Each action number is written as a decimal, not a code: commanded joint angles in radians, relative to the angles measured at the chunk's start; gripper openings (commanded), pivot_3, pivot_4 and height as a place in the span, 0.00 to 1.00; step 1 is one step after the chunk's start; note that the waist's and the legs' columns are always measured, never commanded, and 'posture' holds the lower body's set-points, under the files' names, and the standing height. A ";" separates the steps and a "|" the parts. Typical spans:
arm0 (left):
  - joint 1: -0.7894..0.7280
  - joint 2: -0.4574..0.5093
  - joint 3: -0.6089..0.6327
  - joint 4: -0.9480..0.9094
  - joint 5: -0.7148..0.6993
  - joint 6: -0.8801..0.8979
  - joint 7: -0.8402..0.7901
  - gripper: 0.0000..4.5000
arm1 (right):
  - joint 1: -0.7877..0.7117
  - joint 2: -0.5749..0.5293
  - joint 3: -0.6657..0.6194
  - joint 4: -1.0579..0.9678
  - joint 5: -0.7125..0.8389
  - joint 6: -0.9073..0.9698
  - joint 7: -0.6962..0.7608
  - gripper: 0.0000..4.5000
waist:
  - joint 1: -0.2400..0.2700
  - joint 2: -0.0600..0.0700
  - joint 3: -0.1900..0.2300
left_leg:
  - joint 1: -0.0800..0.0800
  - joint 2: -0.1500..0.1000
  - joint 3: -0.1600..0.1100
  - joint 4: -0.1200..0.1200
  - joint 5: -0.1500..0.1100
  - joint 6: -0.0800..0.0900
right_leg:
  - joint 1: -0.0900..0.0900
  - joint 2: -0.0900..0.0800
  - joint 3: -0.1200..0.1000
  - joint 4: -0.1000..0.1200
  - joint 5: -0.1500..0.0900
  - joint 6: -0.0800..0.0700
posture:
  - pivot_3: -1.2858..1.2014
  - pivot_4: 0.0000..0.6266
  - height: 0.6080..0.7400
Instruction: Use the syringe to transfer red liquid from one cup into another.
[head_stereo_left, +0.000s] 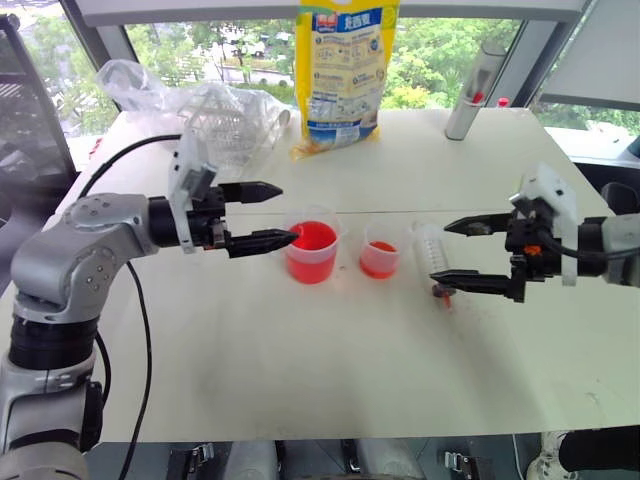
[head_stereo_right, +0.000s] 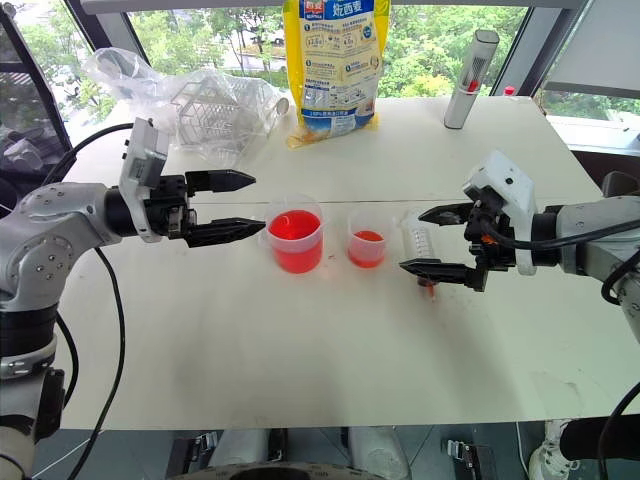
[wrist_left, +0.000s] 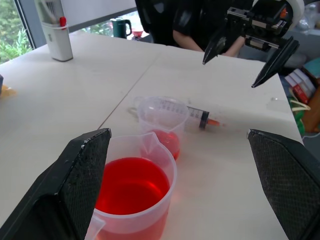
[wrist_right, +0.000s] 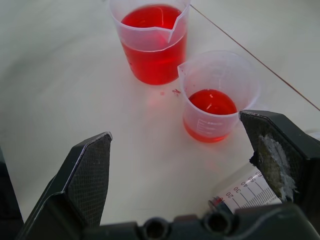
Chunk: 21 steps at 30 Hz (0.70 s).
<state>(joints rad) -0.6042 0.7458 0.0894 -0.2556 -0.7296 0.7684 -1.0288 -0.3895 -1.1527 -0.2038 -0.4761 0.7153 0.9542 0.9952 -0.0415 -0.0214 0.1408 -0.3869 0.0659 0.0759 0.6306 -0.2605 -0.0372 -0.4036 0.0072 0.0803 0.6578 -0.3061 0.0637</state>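
The handled cup (head_stereo_left: 312, 250) stands mid-table, about half full of red liquid (wrist_right: 150, 55). Right of it stands the smaller cup (head_stereo_left: 380, 250) with a shallow layer of red liquid (wrist_right: 212, 102). The syringe (wrist_left: 195, 112) lies flat on the table just right of the small cup, its orange tip pointing away from the cups. My right gripper (head_stereo_right: 412, 240) hovers open over the syringe, its fingers spaced along the syringe's length, touching nothing. My left gripper (head_stereo_left: 280, 213) is open and level, its tips just left of the handled cup's rim, holding nothing.
At the back of the white table (head_stereo_left: 300, 370) are a yellow bag (head_stereo_left: 345, 65), a grey cylinder with a red dot (head_stereo_left: 475, 90) and crumpled clear plastic over a rack (head_stereo_left: 215, 115). Small red drops (wrist_right: 175, 92) lie between the cups. A person in dark clothes (wrist_left: 195, 30) sits beyond the table's right side.
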 joint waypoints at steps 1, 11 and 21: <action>-0.034 -0.002 -0.007 0.004 0.009 -0.031 -0.013 1.00 | -0.018 -0.018 -0.040 -0.018 0.026 0.047 -0.033 0.99 | 0.000 0.000 0.000 | 0.000 0.000 0.000 0.000 0.000 0.000 | 0.000 0.000 0.000 0.000 0.000 0.000 | 0.52 0.24 1.00; -0.035 0.002 -0.022 0.009 0.009 -0.031 -0.028 1.00 | -0.108 0.011 0.107 0.050 -0.070 0.185 -0.209 0.99 | -0.002 0.000 0.000 | 0.000 0.000 0.000 0.000 0.000 0.000 | 0.000 0.000 0.000 0.000 0.000 0.000 | 0.52 0.24 1.00; 0.003 0.008 -0.009 -0.038 -0.002 -0.014 -0.009 1.00 | -0.510 0.360 0.264 0.574 -0.239 0.620 -0.514 0.99 | 0.003 0.000 0.000 | -0.001 0.000 0.001 0.000 0.000 0.000 | -0.003 0.000 0.002 0.004 0.000 -0.001 | 0.52 0.24 1.00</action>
<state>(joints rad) -0.5994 0.7450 0.0544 -0.2592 -0.7175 0.7576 -1.0416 -0.8719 -0.7924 0.0650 0.0614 0.5064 1.5507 0.5020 -0.0389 -0.0217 0.1403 -0.3885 0.0654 0.0771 0.6303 -0.2605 -0.0373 -0.4077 0.0071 0.0818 0.6615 -0.3062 0.0627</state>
